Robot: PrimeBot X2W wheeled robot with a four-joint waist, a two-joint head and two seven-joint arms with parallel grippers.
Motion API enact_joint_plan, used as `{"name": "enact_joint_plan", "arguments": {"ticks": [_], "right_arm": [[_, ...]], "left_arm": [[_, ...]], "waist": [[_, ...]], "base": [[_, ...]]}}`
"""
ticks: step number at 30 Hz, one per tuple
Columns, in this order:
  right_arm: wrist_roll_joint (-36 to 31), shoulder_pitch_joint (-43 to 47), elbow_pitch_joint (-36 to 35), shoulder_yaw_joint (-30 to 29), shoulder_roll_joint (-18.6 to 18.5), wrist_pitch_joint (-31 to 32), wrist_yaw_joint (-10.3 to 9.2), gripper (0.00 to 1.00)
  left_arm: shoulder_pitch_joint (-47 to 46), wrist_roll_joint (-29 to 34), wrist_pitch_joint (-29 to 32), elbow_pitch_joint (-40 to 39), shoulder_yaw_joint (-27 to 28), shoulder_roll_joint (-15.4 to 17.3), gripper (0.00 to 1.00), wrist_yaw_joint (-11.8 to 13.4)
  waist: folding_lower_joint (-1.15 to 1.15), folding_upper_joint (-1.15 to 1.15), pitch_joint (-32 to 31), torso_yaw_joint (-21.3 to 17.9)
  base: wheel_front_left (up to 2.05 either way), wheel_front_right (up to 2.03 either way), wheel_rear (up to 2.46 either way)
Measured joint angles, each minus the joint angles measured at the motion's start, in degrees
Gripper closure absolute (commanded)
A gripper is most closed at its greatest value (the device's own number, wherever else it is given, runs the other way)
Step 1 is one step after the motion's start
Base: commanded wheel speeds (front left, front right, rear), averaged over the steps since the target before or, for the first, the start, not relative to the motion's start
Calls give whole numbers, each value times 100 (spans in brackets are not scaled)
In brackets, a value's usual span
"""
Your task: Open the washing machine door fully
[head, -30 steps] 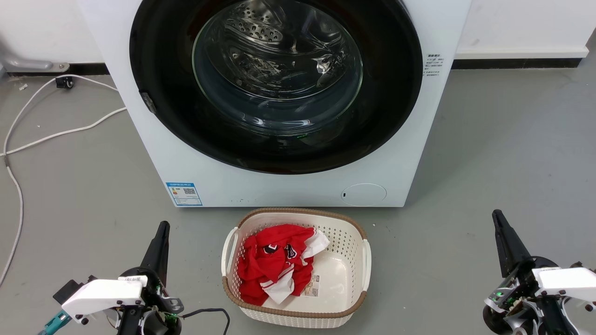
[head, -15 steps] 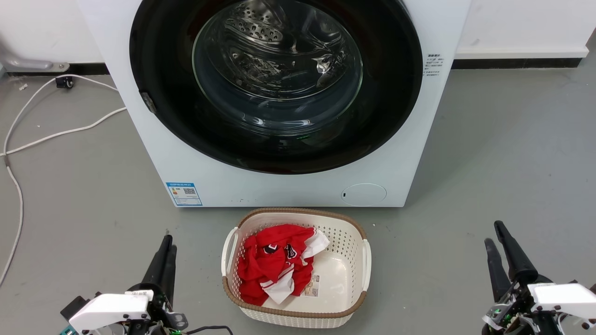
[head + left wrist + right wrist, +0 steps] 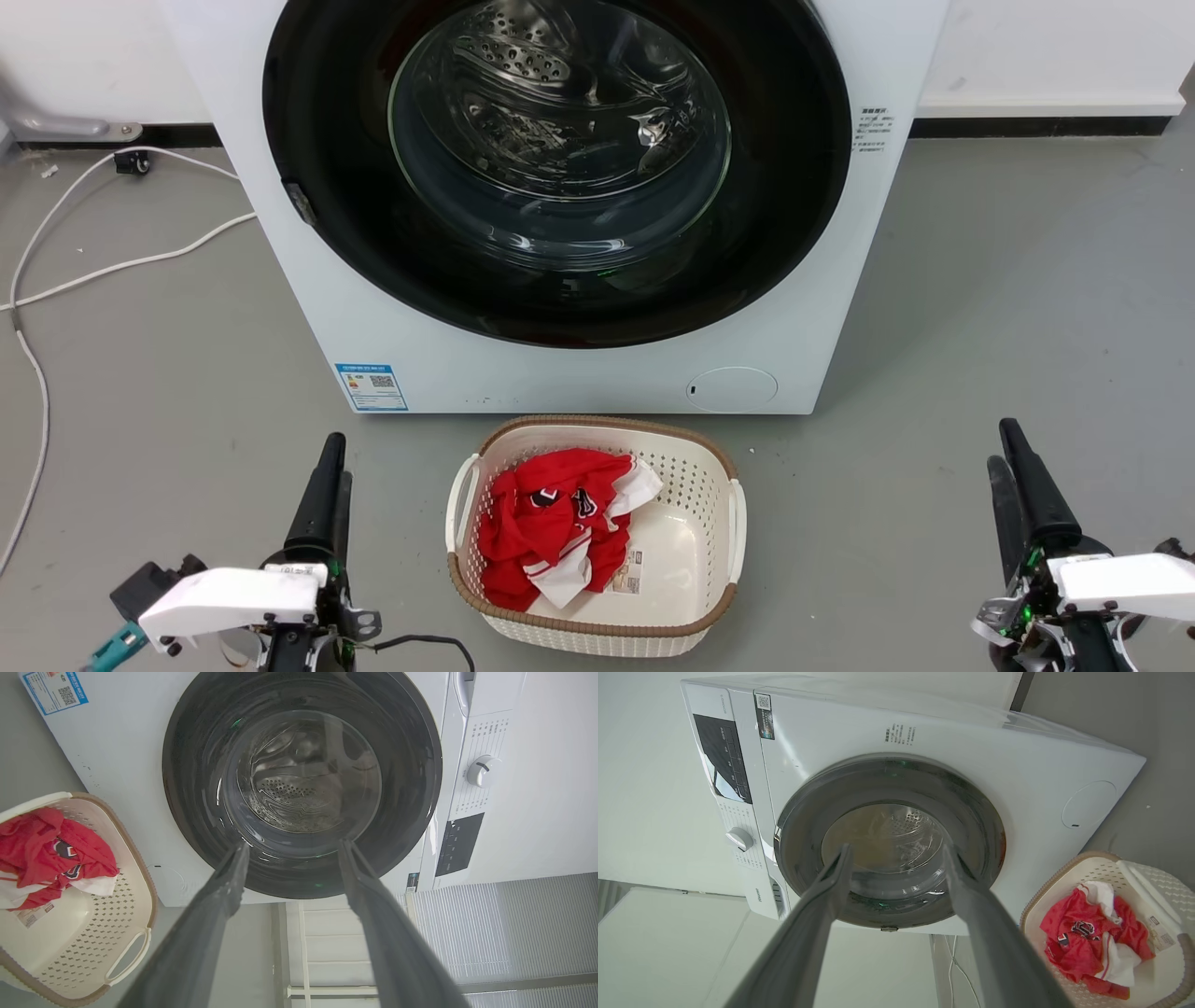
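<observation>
The washing machine is a white front-loader standing straight ahead on the grey floor. Its washing machine door, a glossy black disc with a clear glass bowl, lies flat against the machine's front; a small catch sits on its left rim. My left gripper hovers low at the front left, well short of the machine, and the left wrist view shows that gripper open and empty, facing the door. At the front right my right gripper is equally far back, open and empty, facing the door.
A white laundry basket with a brown rim, holding red and white clothes, sits on the floor between my grippers, just in front of the machine. White cables trail over the floor at the left. A wall stands behind the machine.
Both grippers have opened, so each gripper shows two fingers where one showed before. Both dipped toward the bottom edge, then rose again. The door has not moved.
</observation>
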Motion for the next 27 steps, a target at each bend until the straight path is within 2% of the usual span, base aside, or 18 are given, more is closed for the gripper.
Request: {"name": "enact_joint_plan", "arguments": {"ticks": [18, 27], "right_arm": [[-2700, 114, -465, 54, 2, -407, 0, 0], [-3711, 194, -615, 77, 2, -578, 1, 0]], "left_arm": [[-4, 2109, -408, -608, -183, 1, 0, 4], [-5, 3021, -595, -779, -363, 1, 0, 86]], "waist": [[0, 0, 18, 34], [0, 0, 11, 42]], "base": [[0, 0, 0], [0, 0, 0]]}}
